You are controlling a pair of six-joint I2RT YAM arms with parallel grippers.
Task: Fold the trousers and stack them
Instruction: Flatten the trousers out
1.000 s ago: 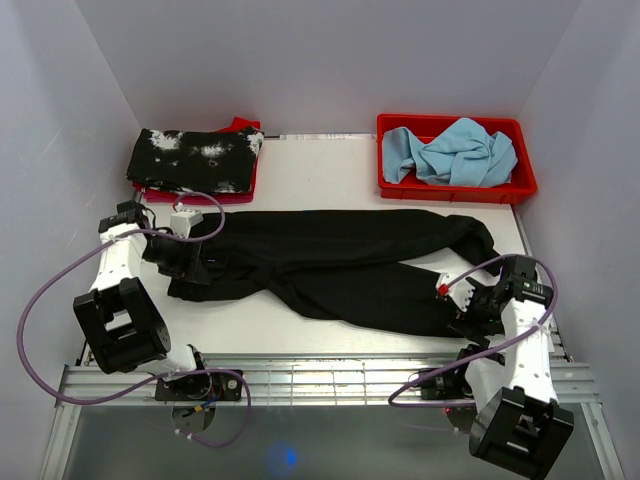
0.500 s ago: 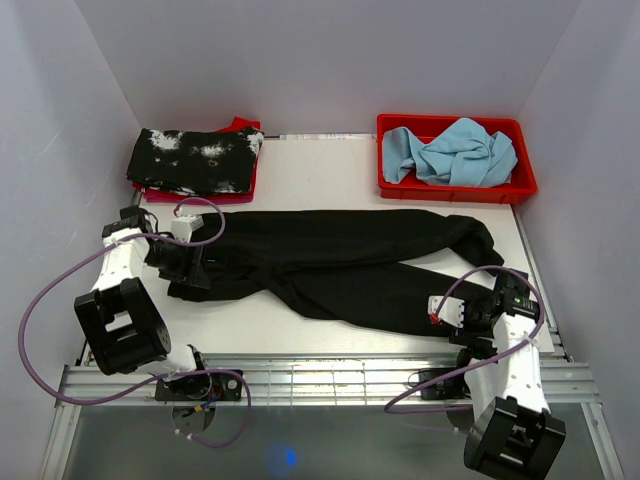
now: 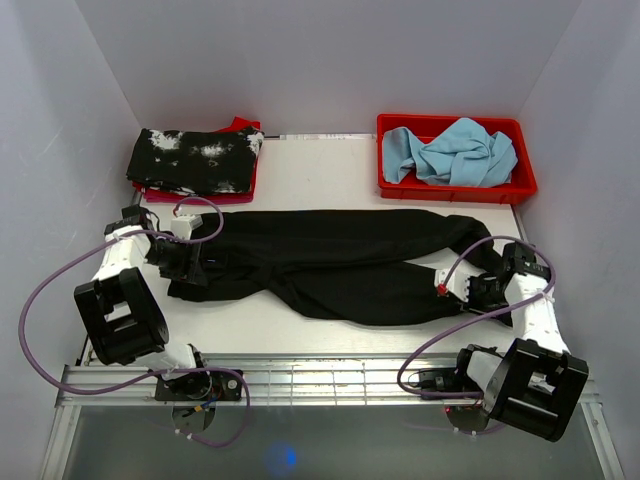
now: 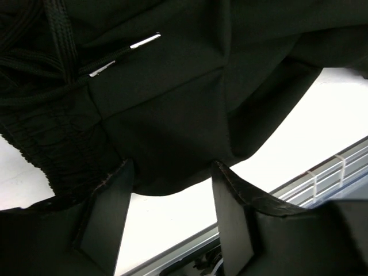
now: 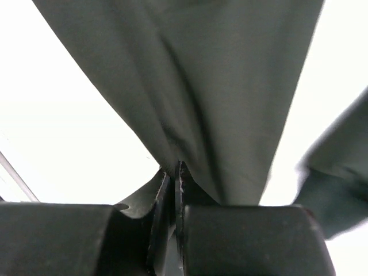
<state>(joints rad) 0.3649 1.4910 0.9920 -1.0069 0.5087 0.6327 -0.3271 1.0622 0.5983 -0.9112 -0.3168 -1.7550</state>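
The right jaws are pressed together, pinching a thin fold of the matte black trousers (image 3: 340, 255) at a leg end near the right edge of the white desk (image 3: 320, 165). The left jaws stand spread at the gathered elastic waistband (image 4: 46, 138), beside its braided drawstring (image 4: 60, 46). The trousers lie lengthwise across the desk. Beyond, a red bin (image 3: 455, 192) holds crumpled light-blue cloth (image 3: 455, 150). A white-splotched black garment (image 3: 195, 160) lies far left.

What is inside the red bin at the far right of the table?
A crumpled light-blue cloth fills most of the red bin. Anything beneath the cloth, and most of the bin's floor, is covered.
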